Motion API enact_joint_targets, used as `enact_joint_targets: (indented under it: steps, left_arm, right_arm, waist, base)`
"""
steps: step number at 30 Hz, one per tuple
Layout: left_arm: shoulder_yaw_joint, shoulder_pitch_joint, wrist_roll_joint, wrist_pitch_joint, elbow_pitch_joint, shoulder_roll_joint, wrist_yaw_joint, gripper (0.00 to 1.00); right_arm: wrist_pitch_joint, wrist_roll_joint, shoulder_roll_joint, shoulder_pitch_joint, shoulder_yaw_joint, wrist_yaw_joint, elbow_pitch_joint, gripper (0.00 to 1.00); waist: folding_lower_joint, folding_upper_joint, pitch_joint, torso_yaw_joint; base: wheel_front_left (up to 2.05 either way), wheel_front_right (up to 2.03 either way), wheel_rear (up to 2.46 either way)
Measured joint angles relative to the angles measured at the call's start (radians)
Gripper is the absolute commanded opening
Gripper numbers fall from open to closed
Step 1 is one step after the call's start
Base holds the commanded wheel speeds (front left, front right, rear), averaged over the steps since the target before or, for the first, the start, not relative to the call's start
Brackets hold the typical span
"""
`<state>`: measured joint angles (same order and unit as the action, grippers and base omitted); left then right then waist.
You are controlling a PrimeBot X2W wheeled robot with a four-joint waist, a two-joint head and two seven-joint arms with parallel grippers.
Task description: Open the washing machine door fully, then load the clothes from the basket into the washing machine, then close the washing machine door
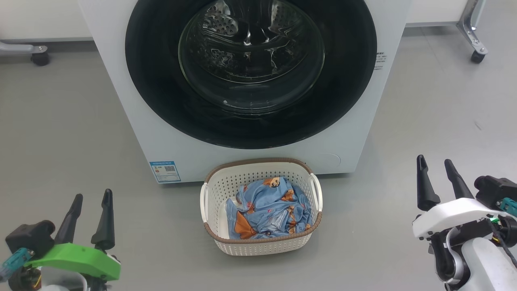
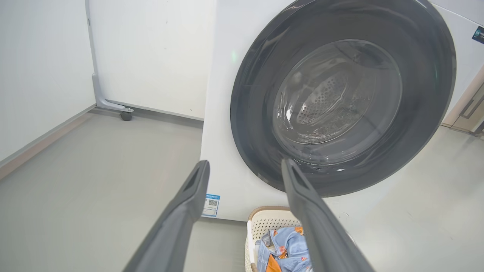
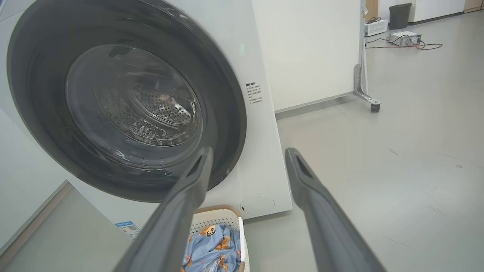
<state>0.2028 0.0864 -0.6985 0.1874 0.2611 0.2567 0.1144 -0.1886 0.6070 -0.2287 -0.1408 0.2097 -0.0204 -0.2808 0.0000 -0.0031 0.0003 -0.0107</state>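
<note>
The white washing machine [image 1: 121, 93] stands ahead with its round black-rimmed door [image 1: 161, 101] shut flat against the front; the steel drum shows through the glass. On the floor right before it sits the cream basket [image 1: 258, 246] holding the light blue clothes [image 1: 268, 208] with orange figures. My left gripper [image 1: 92, 197] hovers open at the lower left, well clear of the basket. My right gripper [image 1: 435, 162] is open at the lower right, also apart from it. Nothing lies between either pair of fingers. The door [image 2: 249, 113] [image 3: 34, 94] fills much of both wrist views, with the basket [image 2: 264, 223] [image 3: 215, 217] below.
Grey floor spreads to both sides of the washer. A wheeled metal frame leg [image 1: 474, 40] stands at the back right and a castor [image 1: 39, 57] at the back left. White partition walls stand behind. A bin [image 3: 399, 15] and boxes with cables [image 3: 406, 37] lie far off.
</note>
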Motion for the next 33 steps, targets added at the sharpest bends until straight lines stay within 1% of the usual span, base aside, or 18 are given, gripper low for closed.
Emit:
enact_joint_targets:
  steps: [7,14,21,26,29,33]
  left_arm:
    - [0.007,0.000,0.077,0.018,0.006,0.012,-0.009,1.00]
    - [0.016,0.001,0.145,0.040,0.009,0.017,-0.009,1.00]
    - [0.020,0.002,0.217,0.062,0.016,0.021,-0.010,1.00]
    - [0.016,0.002,0.223,0.062,0.021,0.021,-0.011,1.00]
    - [-0.001,0.002,0.221,0.062,0.023,0.015,-0.018,1.00]
    - [-0.013,0.003,0.216,0.062,0.024,0.007,-0.018,1.00]
  right_arm:
    - [-0.015,-0.075,-0.011,-0.016,0.020,-0.010,0.008,1.00]
    - [-0.040,-0.148,-0.024,-0.026,0.037,-0.017,0.010,1.00]
    - [-0.057,-0.206,-0.026,-0.027,0.055,-0.019,0.007,1.00]
    - [-0.064,-0.213,-0.026,-0.027,0.055,-0.017,0.006,1.00]
    - [-0.064,-0.212,-0.024,-0.027,0.053,-0.017,0.005,1.00]
    - [-0.064,-0.192,-0.016,-0.027,0.048,-0.012,-0.003,1.00]
  waist:
    - [0.0000,0.0000,0.006,0.002]
    - [0.0000,0.0000,0.006,0.004]
    - [0.0000,0.0000,0.004,0.008]
    - [0.0000,0.0000,0.005,0.011]
    - [0.0000,0.0000,0.006,0.013]
    - [0.0000,0.0000,0.006,0.014]
  base:
    - [0.00,0.00,0.00]
    - [0.00,0.00,0.00]
    - [0.00,0.00,0.00]
    - [0.00,0.00,0.00]
    - [0.00,0.00,0.00]
    - [0.00,0.00,0.00]
